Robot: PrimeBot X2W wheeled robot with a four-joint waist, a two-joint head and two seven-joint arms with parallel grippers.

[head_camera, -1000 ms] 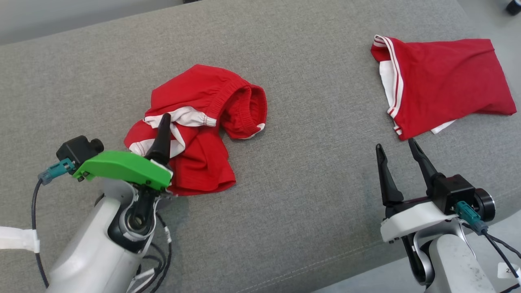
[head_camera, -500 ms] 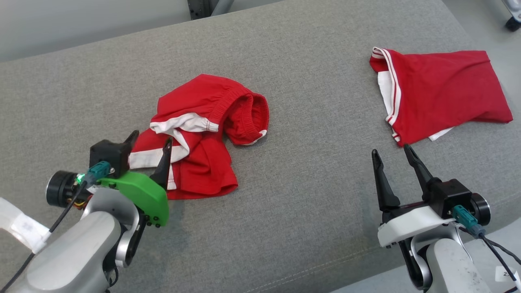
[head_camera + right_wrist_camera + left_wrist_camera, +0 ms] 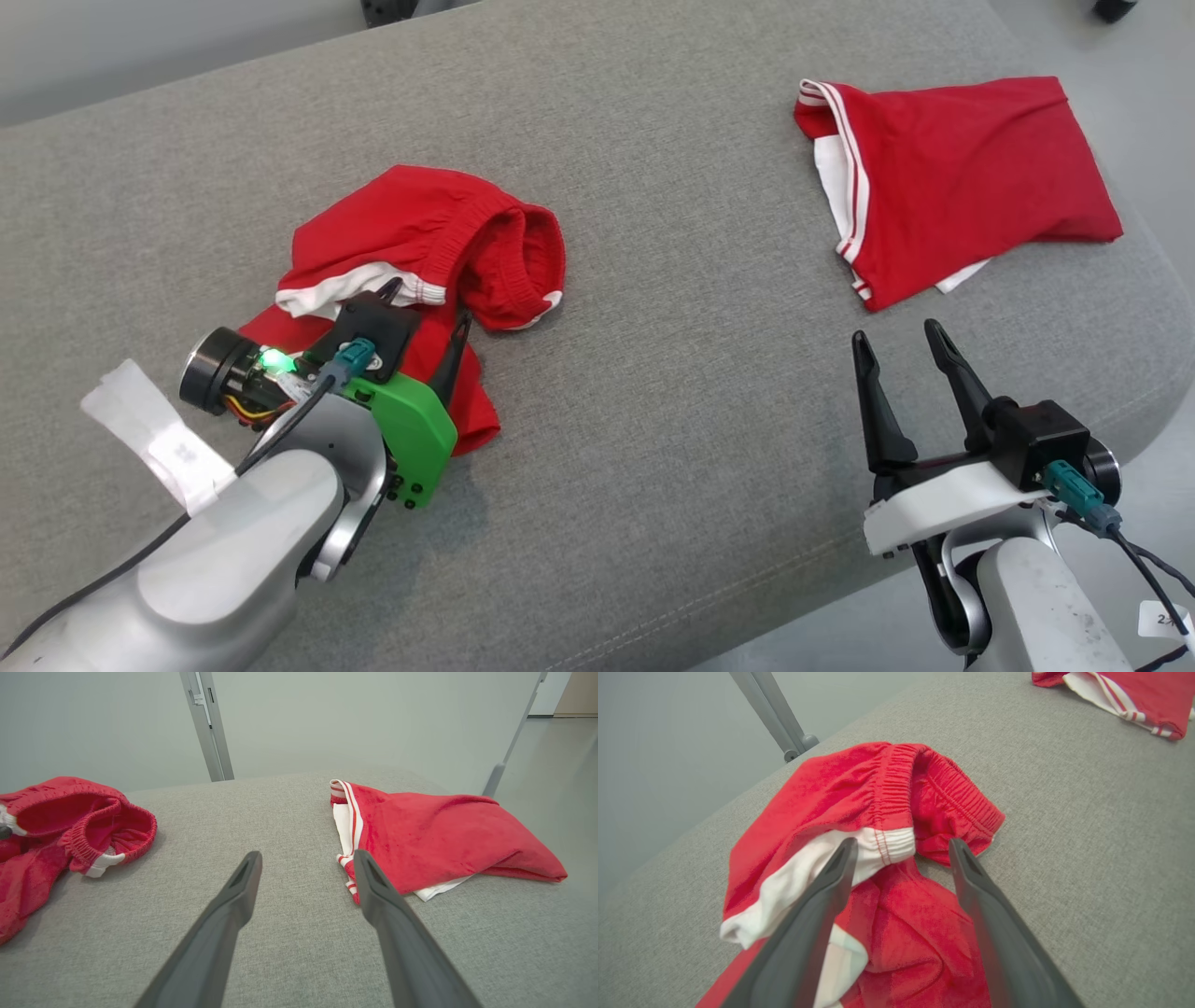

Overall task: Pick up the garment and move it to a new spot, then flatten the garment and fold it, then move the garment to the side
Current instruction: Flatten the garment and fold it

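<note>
Crumpled red shorts (image 3: pixel 420 219): lay in a heap on the left part of the grey fabric cushion (image 3: pixel 653 392), elastic waistband bunched up and white trim showing.
Left pincer (image 3: pixel 902 843): fingers spread apart, low over the shorts, one tip at the white band, nothing clamped.
Right pincer (image 3: pixel 895 333): fingers apart and empty, over bare cushion, just short of the folded garment.
Folded red garment (image 3: pixel 962 177): lay flat at the far right, well apart from the shorts.

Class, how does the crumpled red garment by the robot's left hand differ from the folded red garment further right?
The crumpled red garment is bunched, its elastic waistband gaping; the folded red garment lies flat and smooth. The open left hand straddles the crumpled one's white hem; no hand touches the folded one. Both have white trim.
</note>
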